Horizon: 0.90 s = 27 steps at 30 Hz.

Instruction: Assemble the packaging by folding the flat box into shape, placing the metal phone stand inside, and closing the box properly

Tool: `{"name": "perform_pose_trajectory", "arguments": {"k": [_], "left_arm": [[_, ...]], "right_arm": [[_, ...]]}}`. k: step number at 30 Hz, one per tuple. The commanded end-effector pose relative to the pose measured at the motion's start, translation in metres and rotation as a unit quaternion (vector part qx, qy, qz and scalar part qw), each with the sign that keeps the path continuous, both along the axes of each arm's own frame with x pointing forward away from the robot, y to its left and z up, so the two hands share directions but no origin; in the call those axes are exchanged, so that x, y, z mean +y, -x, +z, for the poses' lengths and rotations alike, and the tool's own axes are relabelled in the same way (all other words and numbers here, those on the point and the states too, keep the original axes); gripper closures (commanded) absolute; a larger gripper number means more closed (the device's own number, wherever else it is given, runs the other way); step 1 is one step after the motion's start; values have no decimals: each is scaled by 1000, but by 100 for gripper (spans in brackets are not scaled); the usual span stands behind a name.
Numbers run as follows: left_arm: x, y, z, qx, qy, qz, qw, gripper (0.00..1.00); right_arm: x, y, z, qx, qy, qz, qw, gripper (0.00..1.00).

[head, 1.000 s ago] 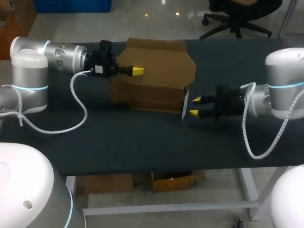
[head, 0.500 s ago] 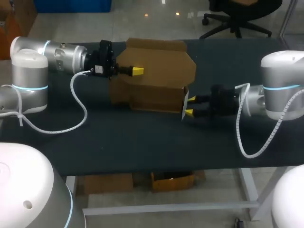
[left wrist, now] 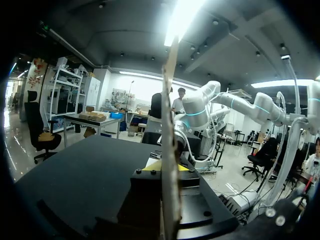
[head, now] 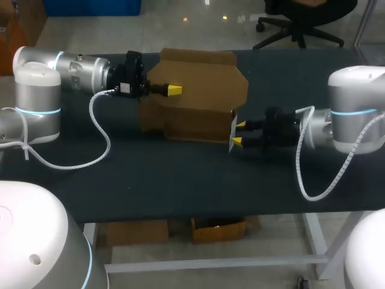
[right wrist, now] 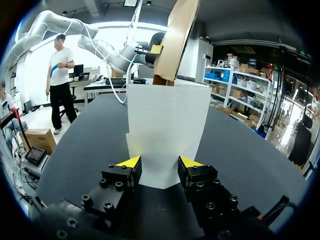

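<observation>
Jaws of the right gripper (right wrist: 160,162) stand apart, the white end flap (right wrist: 167,120) upright just ahead, its lower edge between the yellow tips (right wrist: 131,161). To fold it well, I judge a straight, level push along the fingers' line, near the crease, so it hinges inward rather than buckles. Beyond it the cardboard box (head: 198,96) lies lengthwise away from this gripper, end-on to it. At the far end the left gripper (head: 174,90) is clamped on the raised panel.

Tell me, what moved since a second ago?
The right gripper slid in toward the box until its open yellow tips reached the white flap. The left gripper kept its grip on the box's panel, and the box stayed put.
</observation>
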<state>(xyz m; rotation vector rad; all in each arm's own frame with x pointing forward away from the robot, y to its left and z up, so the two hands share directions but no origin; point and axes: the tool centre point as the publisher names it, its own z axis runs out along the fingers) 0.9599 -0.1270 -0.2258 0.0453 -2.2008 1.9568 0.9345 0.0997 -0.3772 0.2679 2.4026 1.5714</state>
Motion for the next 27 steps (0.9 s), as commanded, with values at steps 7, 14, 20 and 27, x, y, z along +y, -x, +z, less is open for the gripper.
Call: {"name": "perform_pose_trajectory", "arguments": {"k": [7, 14, 20, 27], "left_arm": [[1, 0, -3, 0, -1, -1, 1000, 100], [1, 0, -3, 0, -1, -1, 1000, 100], [1, 0, -3, 0, -1, -1, 1000, 100], [1, 0, -3, 0, -1, -1, 1000, 100]], "right_arm": [[2, 3, -3, -7, -18, -17, 1000, 55], [6, 3, -1, -7, -26, -25, 999, 55], [11, 3, -1, -7, -28, -28, 999, 54], [11, 5, 0, -8, -28, -50, 998, 53]]}}
